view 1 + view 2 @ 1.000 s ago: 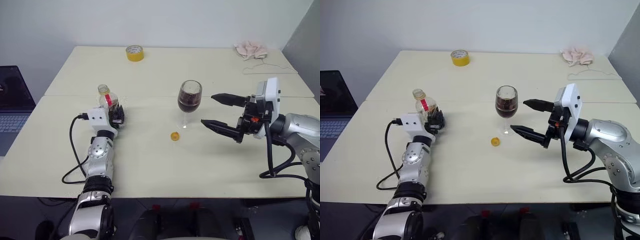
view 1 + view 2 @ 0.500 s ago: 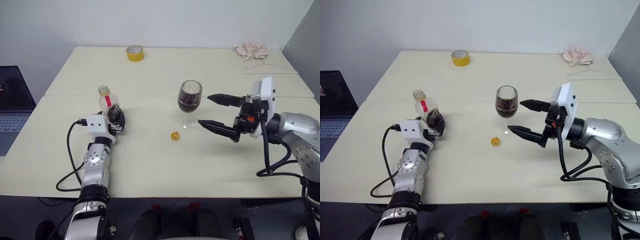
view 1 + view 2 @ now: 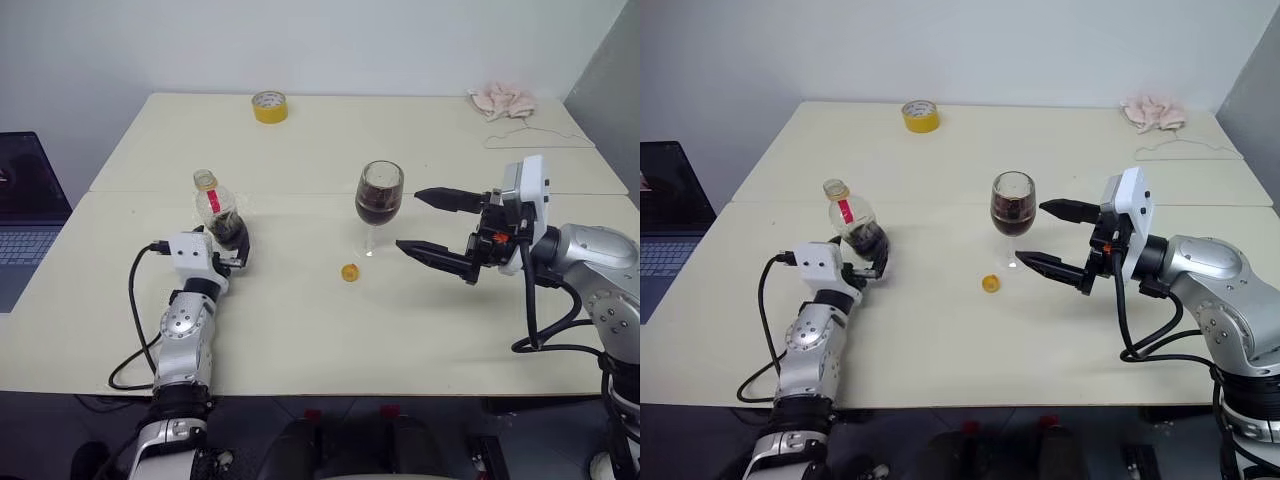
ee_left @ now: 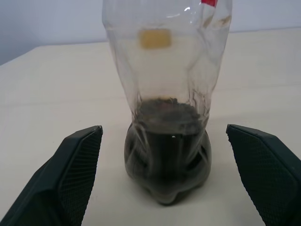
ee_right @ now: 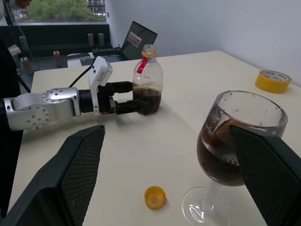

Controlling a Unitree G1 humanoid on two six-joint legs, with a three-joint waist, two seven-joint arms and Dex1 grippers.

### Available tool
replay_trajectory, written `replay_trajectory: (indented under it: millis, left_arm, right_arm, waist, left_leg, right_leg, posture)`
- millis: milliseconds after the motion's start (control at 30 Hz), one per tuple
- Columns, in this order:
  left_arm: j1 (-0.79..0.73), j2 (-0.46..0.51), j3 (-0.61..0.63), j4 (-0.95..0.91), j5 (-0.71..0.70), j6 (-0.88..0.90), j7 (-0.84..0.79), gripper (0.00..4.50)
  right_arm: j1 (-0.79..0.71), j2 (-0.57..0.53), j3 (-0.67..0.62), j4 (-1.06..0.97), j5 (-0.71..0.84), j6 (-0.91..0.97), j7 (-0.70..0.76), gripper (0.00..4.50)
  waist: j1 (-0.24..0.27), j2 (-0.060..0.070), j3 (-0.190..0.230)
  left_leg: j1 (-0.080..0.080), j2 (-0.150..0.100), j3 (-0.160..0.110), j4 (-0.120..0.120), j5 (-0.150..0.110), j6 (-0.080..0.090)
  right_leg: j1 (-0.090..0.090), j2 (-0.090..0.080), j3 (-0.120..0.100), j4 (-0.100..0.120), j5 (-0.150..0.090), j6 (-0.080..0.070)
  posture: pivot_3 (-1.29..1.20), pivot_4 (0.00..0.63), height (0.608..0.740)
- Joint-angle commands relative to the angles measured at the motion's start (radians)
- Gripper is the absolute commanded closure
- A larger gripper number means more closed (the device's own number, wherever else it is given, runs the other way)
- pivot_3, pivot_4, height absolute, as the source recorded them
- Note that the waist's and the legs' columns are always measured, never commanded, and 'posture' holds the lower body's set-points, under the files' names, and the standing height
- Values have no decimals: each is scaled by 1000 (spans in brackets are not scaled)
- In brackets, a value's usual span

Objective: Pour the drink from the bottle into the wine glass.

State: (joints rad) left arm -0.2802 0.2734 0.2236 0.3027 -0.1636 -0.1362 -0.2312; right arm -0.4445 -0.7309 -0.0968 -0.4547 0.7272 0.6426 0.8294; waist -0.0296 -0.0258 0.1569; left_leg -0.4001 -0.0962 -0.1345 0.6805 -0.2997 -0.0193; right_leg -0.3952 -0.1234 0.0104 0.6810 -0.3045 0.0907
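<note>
Squat crinkled clear plastic bottle [image 4: 167, 113] between spread left pincer [image 4: 174, 186]; right pincer [image 3: 433, 228] spread beside round-bowled wine glass [image 3: 379, 203].

Dark brown drink [image 5: 221, 162], red-striped clear bottle [image 3: 217, 208], yellow cap [image 3: 349, 272] and tape roll [image 3: 269, 105], cream surface [image 3: 400, 140].

The bottle [image 3: 853, 224] is standing upright on the pale table [image 3: 940, 330], uncapped, with dark drink [image 3: 868, 241] pooled in its base. The left gripper [image 3: 872, 266] is sitting just beside it — black fingers spread, apart from the plastic. The wine glass [image 3: 1012, 212] is standing near the table's middle, holding dark liquid to about half its bowl. A small yellow cap [image 3: 990, 283] is lying just in front of its foot. The right gripper [image 3: 1045, 237] is hovering beside the glass — jaws wide, gripping nothing. A yellow tape roll [image 3: 920, 115] is resting well back.
</note>
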Motion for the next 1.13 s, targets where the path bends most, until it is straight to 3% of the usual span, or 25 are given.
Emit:
replay_trajectory:
  millis: [33,167,233,400,467,733,900,1133]
  left_arm:
    - [35,7,7,-108,-26,33,-9,38]
    - [102,-1,-7,-208,-48,88,-25,38]
    - [153,7,0,-329,-124,176,-63,38]
    - [182,98,25,-575,-307,392,-165,38]
    - [176,194,69,-632,-410,500,-237,38]
    - [171,498,172,-712,-673,799,-431,38]
    - [152,678,236,-703,-699,862,-540,38]
    - [113,777,278,-616,-665,839,-659,38]
  right_arm:
    - [-3,-1,-25,-7,3,-25,13,0]
    - [1,-5,-29,-3,-3,-32,18,0]
    - [7,-26,-45,6,-13,-32,22,0]
    - [63,-101,-113,36,-21,-31,53,0]
    - [90,-159,-158,64,-28,-35,100,0]
    - [67,-249,-174,175,-65,-98,213,0]
    - [11,-273,-154,227,-83,-112,271,0]
    - [-55,-313,-125,323,-117,-134,366,0]
  waist:
    - [0,0,0]
    - [0,0,0]
    - [0,0,0]
    - [9,0,0]
    - [9,1,0]
    - [-1,3,0]
    - [-1,5,1]
    - [0,6,1]
  left_leg:
    - [0,0,0,0,0,0]
    - [0,0,0,0,0,0]
    - [0,0,0,0,0,0]
    - [0,0,0,0,0,0]
    - [1,0,0,0,0,0]
    - [2,2,1,-3,0,0]
    - [2,2,1,-3,0,0]
    - [2,2,2,-3,0,0]
  right_leg:
    - [0,0,0,0,0,0]
    - [0,0,0,0,0,0]
    - [0,0,0,0,0,0]
    - [0,0,0,-1,0,0]
    - [1,0,1,-1,0,0]
    - [1,2,2,-1,0,0]
    - [1,2,2,-2,0,0]
    - [2,1,2,-3,0,0]
  posture:
    - [0,150,740]
    - [0,150,740]
    - [0,150,740]
    - [0,150,740]
    - [0,150,740]
    - [0,150,740]
    - [0,150,740]
    - [0,150,740]
